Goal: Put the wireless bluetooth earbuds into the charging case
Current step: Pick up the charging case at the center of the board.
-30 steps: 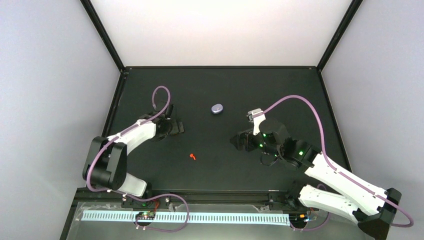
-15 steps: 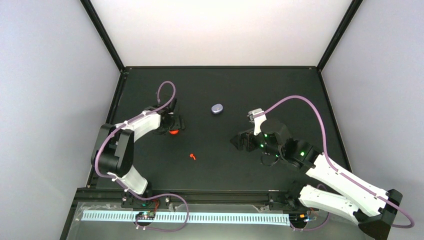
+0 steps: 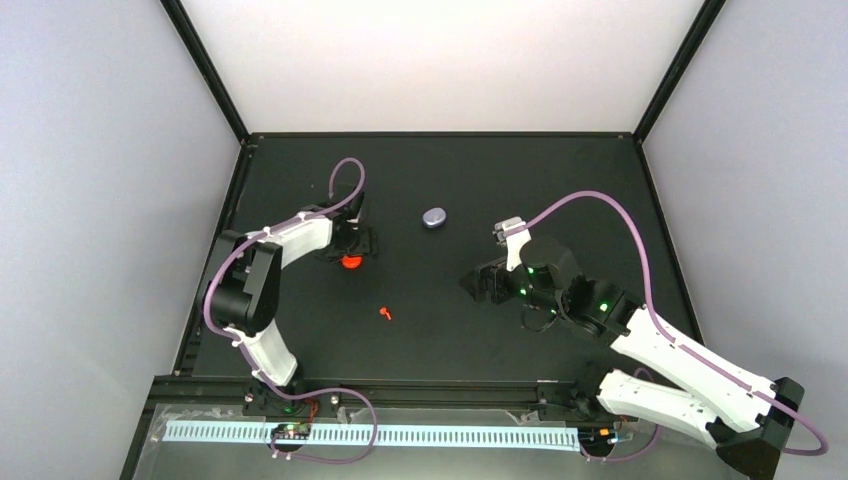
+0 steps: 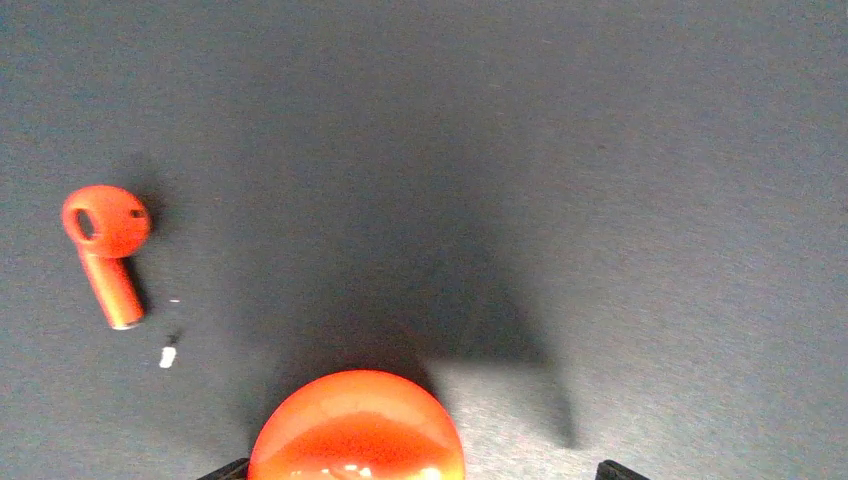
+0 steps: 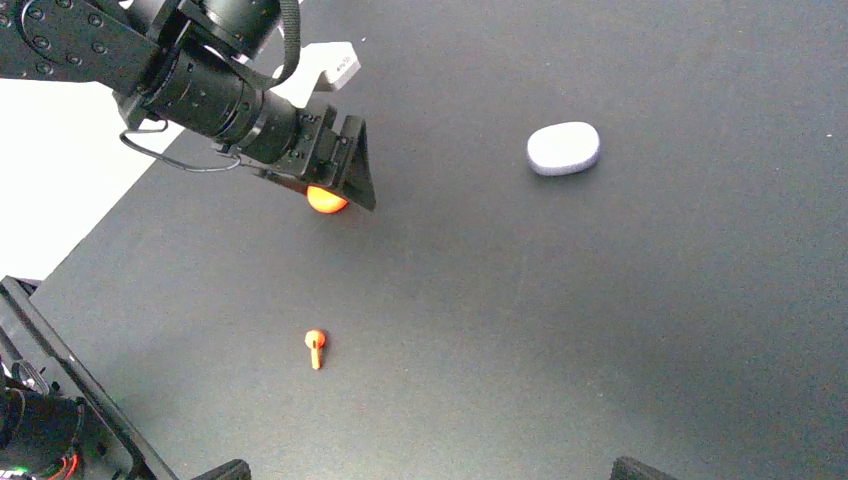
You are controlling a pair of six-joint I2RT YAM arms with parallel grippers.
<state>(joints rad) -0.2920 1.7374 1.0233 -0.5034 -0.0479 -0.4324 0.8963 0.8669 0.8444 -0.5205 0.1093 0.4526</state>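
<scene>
A red-orange earbud (image 3: 385, 313) lies alone on the black table (image 3: 560, 180), stem toward the arms. It also shows in the left wrist view as the earbud (image 4: 105, 245) at far left, and as the earbud (image 5: 315, 347) in the right wrist view. A glossy red-orange charging case (image 4: 356, 430) sits between my left gripper's (image 4: 417, 470) wide jaws, close to the left finger with a gap to the right one. From above, the case (image 3: 350, 263) peeks out under the left gripper (image 3: 352, 250). My right gripper (image 5: 432, 470) stands open and empty, well right of the earbud.
A lavender pebble-shaped case (image 3: 434, 217) rests shut toward the back middle, and appears as the lavender case (image 5: 563, 147) in the right wrist view. A tiny white speck (image 4: 167, 356) lies near the earbud. Black frame rails border the table; pale walls stand on both sides.
My left arm has swung right and slightly farther back, and the red-orange case, hidden under the gripper a second ago, now shows. The right arm, earbud and lavender case have not moved.
</scene>
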